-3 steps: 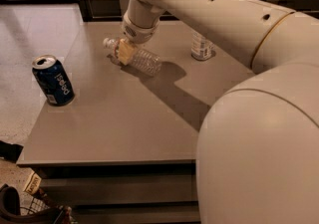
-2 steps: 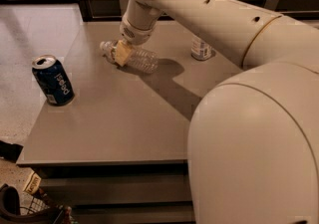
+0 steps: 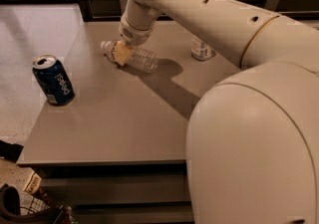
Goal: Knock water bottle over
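Observation:
The water bottle (image 3: 141,59) is a small clear ribbed bottle lying on its side on the grey table (image 3: 119,118), its white-capped end pointing left. My gripper (image 3: 121,53) reaches down from the arm at the top and sits right over the bottle's neck end, its tan fingertip pad (image 3: 121,52) against the bottle.
A blue Pepsi can (image 3: 53,80) stands upright near the table's left edge. Another bottle with a white label (image 3: 201,49) stands behind my arm at the back right. My arm and body fill the right side of the view. A basket (image 3: 30,208) sits on the floor below left.
The bottle has shifted slightly left along the table with my gripper on it. The can and the other bottle have not moved.

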